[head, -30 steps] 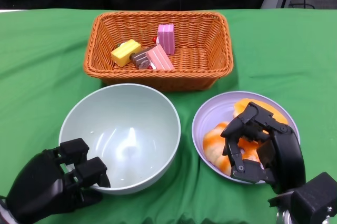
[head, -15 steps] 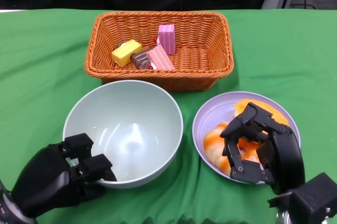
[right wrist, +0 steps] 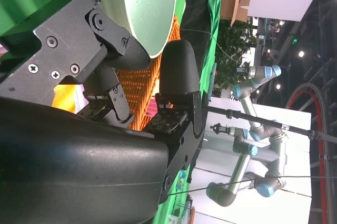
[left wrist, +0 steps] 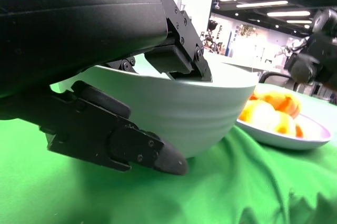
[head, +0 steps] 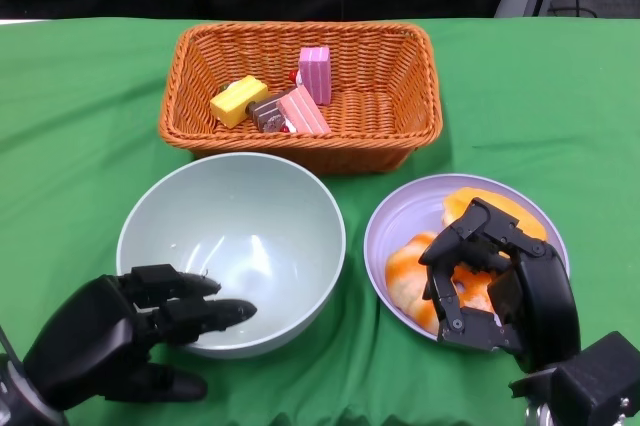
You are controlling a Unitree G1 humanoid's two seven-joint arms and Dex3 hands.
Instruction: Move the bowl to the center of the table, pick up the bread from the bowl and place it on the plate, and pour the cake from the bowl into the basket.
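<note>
Pale green bowl (head: 232, 249), lower centre-left of the head view, stands upright and empty on the green cloth (head: 90, 126). Half a second earlier the left hand (head: 120, 331) had its fingers hooked over the near rim; now they are straightened and spread, the upper ones lying across the rim and the thumb on the cloth below, gripping nothing. The left wrist view confirms this: fingers above the rim, thumb beneath the bowl's wall, neither closed on it. The bowl itself appears almost unmoved over the same interval. The opening suggests that the left hand is about to grasp the bowl by its rim.

Wicker basket (head: 300, 96), upper centre of the frame, holds the cake pieces (head: 285, 101): a yellow block, a brown piece, a pink slice, and a pink block standing on end. Lilac plate (head: 400, 221), lower right of the frame, carries the bread (head: 410, 271), orange and white, with a second orange piece behind it. The right hand (head: 485, 281) hangs over the plate, fingers curved above the bread; whether they touch it cannot be told, and the right wrist view does not settle it.

With bread on the plate, cake in the basket and the bowl empty, the task appears far along but still under way.
</note>
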